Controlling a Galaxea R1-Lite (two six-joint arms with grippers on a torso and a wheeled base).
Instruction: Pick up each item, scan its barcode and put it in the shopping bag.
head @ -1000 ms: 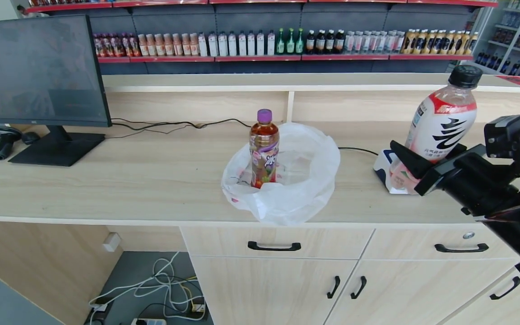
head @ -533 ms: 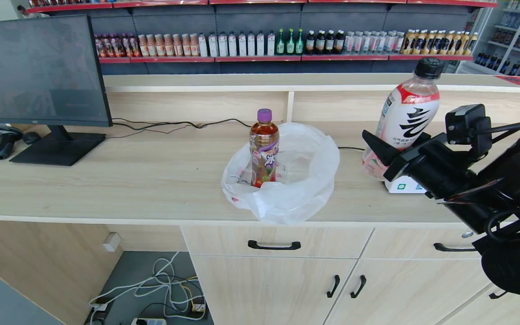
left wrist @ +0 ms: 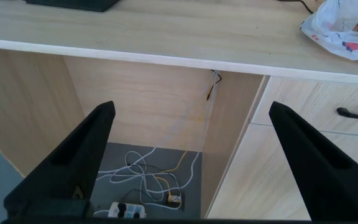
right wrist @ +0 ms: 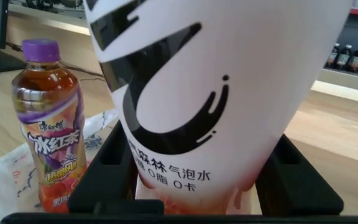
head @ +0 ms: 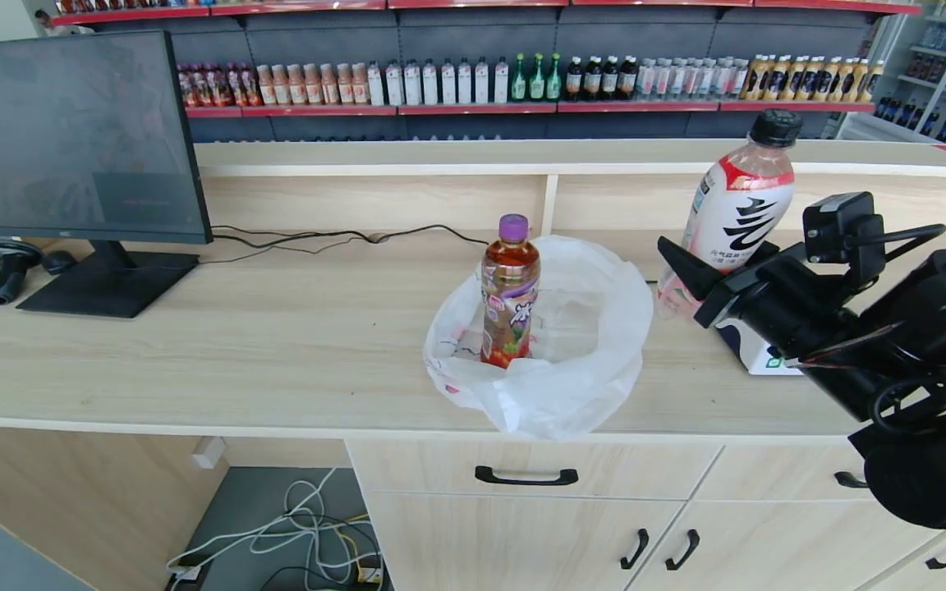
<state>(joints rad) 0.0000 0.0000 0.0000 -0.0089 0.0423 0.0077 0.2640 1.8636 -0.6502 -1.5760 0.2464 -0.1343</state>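
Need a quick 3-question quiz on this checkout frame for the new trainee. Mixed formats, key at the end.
1. True or false: the purple-capped bottle stands upright inside the shopping bag.
2. What is the right gripper holding? A) the black-capped bottle B) the shopping bag C) nothing
3. Fill in: the left gripper, in front of the counter, has its jaws ____.

Key: 1 true; 2 A; 3 open.
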